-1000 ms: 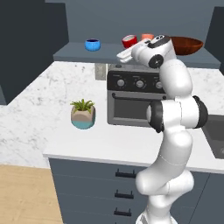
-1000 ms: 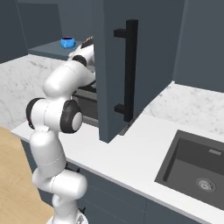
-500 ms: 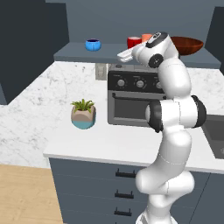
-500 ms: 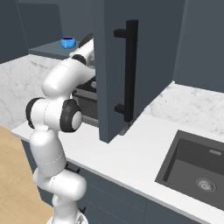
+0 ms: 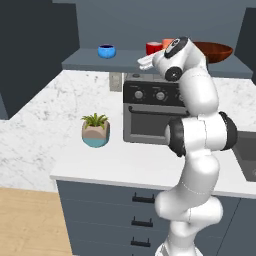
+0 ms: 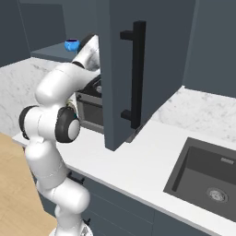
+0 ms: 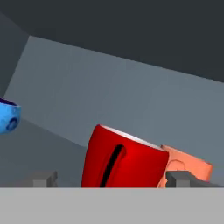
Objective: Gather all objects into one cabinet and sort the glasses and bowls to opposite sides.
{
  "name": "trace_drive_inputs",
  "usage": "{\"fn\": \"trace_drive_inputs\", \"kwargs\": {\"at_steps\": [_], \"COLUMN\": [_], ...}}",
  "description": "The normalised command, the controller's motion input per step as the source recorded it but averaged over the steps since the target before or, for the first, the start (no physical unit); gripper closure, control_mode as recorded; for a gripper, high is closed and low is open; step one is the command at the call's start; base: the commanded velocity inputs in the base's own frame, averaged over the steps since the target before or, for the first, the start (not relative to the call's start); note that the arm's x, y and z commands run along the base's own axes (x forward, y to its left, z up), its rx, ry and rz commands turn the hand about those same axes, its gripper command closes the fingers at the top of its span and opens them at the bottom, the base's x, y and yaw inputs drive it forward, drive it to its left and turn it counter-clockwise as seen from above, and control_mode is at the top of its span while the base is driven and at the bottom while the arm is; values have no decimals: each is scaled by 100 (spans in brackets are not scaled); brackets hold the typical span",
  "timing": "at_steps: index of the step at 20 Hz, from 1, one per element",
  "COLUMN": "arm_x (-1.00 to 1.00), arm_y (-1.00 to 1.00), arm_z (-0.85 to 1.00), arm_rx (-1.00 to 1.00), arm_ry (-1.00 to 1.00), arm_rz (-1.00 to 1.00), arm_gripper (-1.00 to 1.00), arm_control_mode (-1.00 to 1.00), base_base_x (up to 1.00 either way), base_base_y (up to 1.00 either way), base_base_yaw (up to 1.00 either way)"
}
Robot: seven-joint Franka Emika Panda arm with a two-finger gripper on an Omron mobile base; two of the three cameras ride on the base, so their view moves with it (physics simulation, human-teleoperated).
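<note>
The red cup [image 7: 122,164] stands on the cabinet's bottom shelf [image 5: 90,61], just in front of my gripper [image 7: 111,179]. The gripper is open, one fingertip [image 7: 43,179] well clear of the cup, the other right at its edge. The orange cup [image 7: 189,168] stands close behind the red one. The small blue bowl [image 7: 8,117] sits further along the shelf. From the left base, the blue bowl [image 5: 106,50] is at the left, the red cup [image 5: 153,48] and orange cup [image 5: 167,43] mid-shelf, and the wide reddish-brown bowl [image 5: 216,52] at the right. My gripper [image 5: 144,61] hovers at the shelf's front edge.
The cabinet door [image 6: 133,69] stands open beside the arm. Below the shelf, a dark countertop oven [image 5: 150,112] and a potted plant [image 5: 95,131] sit on the marble counter. A sink [image 6: 207,179] lies at the right. Grey drawers [image 5: 142,220] run under the counter.
The jaws have opened wide off the red cup, which stays upright on the shelf. The arm has barely moved.
</note>
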Motion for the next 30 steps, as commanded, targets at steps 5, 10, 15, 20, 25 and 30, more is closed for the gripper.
{"fn": "trace_drive_inputs", "kwargs": {"at_steps": [5,10,15,20,25,30], "arm_x": [-37,-74,-99,-100,-100,-100], "arm_y": [0,0,-8,-14,-11,0], "arm_z": [9,30,23,6,8,13], "arm_rx": [0,0,0,0,0,3], "arm_ry": [-17,-1,8,32,32,21], "arm_rz": [-26,-23,-31,-50,-49,-34], "arm_gripper": [-100,-100,-100,-100,-100,-100], "arm_control_mode": [-100,-100,-100,-100,-100,-100], "base_base_x": [0,0,0,0,0,0], "base_base_y": [0,0,0,0,0,0], "base_base_yaw": [0,0,0,0,0,0]}}
